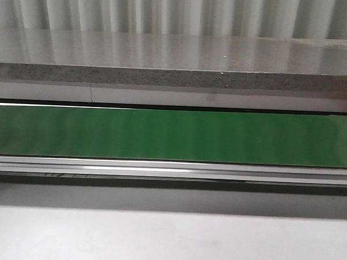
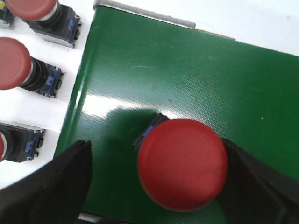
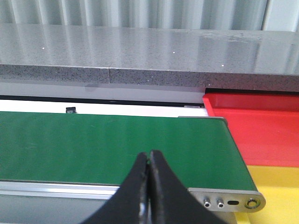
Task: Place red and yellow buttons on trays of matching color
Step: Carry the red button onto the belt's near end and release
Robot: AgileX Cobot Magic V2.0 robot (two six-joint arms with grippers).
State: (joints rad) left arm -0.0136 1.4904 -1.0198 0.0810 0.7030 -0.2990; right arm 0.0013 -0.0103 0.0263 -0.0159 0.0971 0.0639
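While my left claw [image 2: 154,186] sits open astride a red button [image 2: 182,163] on the green belt [image 2: 196,84], ungripped, I must lift away next; right claw [image 3: 149,163] shut, empty.

red button [image 2: 182,163] on green belt [image 2: 196,88] between spread left jaws; three more [image 2: 14,63] alongside
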